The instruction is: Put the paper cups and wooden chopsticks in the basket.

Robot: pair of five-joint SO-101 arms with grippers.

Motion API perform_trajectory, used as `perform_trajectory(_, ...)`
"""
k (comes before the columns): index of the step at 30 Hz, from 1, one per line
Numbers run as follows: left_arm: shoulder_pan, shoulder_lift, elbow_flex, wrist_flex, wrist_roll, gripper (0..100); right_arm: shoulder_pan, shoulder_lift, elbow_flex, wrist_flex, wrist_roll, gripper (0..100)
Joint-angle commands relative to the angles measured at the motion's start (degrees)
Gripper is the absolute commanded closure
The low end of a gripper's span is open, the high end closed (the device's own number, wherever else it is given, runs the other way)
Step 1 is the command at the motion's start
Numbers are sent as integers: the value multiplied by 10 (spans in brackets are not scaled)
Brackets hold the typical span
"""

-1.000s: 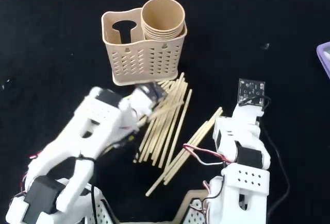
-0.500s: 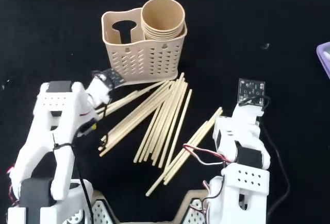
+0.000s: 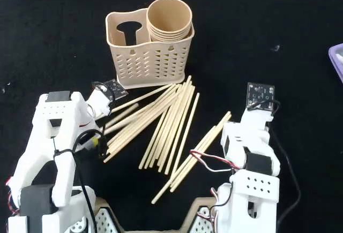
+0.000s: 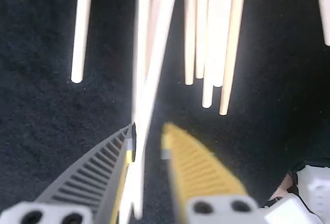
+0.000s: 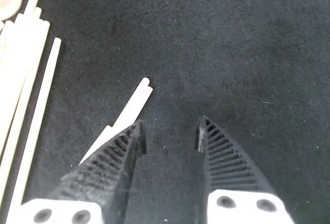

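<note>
The left arm [image 3: 51,136] stands at 8 o'clock on the black desk [image 3: 278,24]. Its wrist leans toward the centre, over the near ends of the leftmost wooden chopsticks [image 3: 134,120]. In the left wrist view, the left gripper [image 4: 147,131] is part-way released. Its jaws stand a little apart with a chopstick [image 4: 142,95] running between them, touching the grey jaw and with a gap to the yellow jaw. The chopstick is not clamped. More chopstick ends lie on the desk just beyond the fingertips.

The main fan of chopsticks lies flat on the desk at its centre. The far tips point to 1 o'clock and reach close to the foot of the basket [image 3: 153,61]. The basket stands upright at 12 o'clock. The paper cups [image 3: 169,16] are nested in a stack in its right compartment.

A smaller bundle of chopsticks [image 3: 203,147] lies at 5 o'clock of the fan, slanting toward the right arm [image 3: 252,152], which stands at 5 o'clock on the desk. The right gripper [image 5: 170,131] is part-way released, its jaws apart over bare desk. The tips of that smaller bundle are just beside one jaw and not between the two. A purple object [image 3: 337,59] sits at the desk's 3 o'clock edge.
</note>
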Motion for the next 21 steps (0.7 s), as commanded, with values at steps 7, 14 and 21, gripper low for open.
perform_trajectory(7,-23,-4,15,-82,-1,787,2,-11,-3,-14,-4,822)
perform_trajectory(14,-20,-4,89,-154,31,786,2,-11,-3,-14,-4,822)
perform_trajectory(21,7,-4,136,-156,2,787,2,-11,-3,-14,-4,822)
